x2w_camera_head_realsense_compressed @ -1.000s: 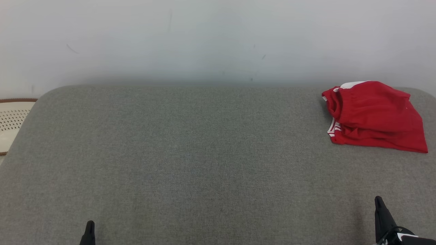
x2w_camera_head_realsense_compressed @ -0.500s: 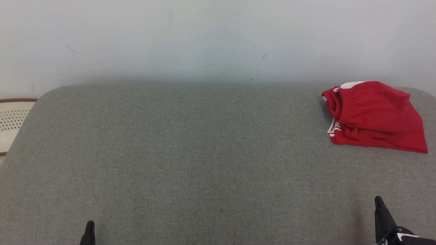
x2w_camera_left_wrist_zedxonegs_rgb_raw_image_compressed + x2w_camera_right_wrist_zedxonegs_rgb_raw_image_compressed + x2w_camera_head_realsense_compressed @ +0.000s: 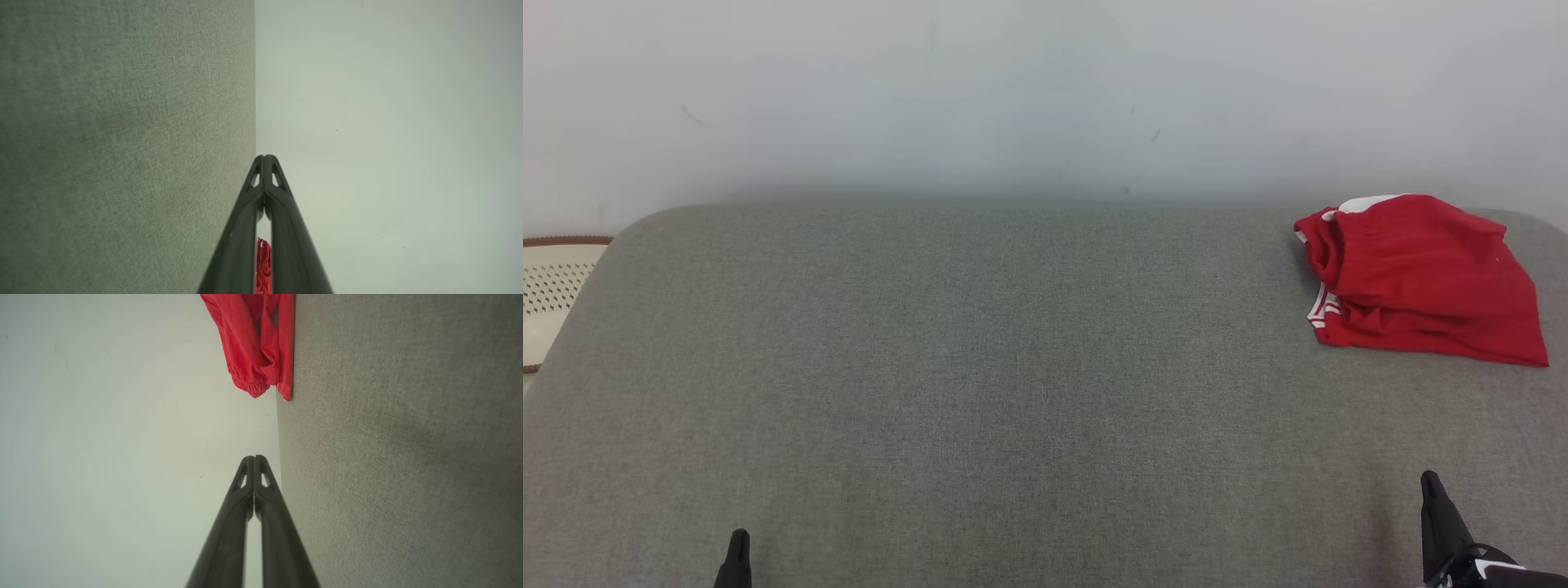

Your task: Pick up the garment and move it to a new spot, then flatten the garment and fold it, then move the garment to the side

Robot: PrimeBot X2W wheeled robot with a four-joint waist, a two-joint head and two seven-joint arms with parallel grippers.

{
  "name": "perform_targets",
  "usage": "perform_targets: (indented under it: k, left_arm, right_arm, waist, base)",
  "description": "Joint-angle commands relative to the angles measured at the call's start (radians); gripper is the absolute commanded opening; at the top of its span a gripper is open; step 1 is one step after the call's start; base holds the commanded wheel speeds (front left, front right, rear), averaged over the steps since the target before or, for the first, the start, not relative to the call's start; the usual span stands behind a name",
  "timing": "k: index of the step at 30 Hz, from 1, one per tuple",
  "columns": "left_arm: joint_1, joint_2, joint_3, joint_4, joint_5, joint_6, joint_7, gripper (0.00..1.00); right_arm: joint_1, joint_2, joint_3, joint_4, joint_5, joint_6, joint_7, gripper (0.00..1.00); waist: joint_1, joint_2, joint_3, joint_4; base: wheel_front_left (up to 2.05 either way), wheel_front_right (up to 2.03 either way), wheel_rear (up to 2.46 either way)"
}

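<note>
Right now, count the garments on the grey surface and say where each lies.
1. The red garment lies bunched at the far right of the grey surface, near its back edge. Its folds could hide another.

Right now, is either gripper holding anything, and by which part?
Nothing is held. The left gripper and right gripper are shut and empty; the red garment lies apart.

soft, even, bright light; sharp pictures, faint shadows, slight wide-angle bending in wrist views.
</note>
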Motion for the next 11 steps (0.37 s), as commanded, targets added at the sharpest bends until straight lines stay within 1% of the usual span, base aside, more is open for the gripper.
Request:
perform_targets:
  k: [1,11]
  left_arm:
    - [-0.004,-0.001,0.004,0.003,-0.003,-0.003,0.001,0.0]
    - [-0.004,-0.001,0.004,0.003,-0.003,-0.003,0.001,0.0]
  right_arm:
    - [0.0,0.002,-0.002,0.002,-0.002,0.0,0.0,0.0]
    - [0.0,0.003,-0.003,0.002,-0.004,0.0,0.002,0.0]
  waist:
    - [0.0,0.0,0.0,0.0]
    - [0.0,0.0,0.0,0.0]
  base:
    - [0.0,0.0,0.0]
    - [0.0,0.0,0.0]
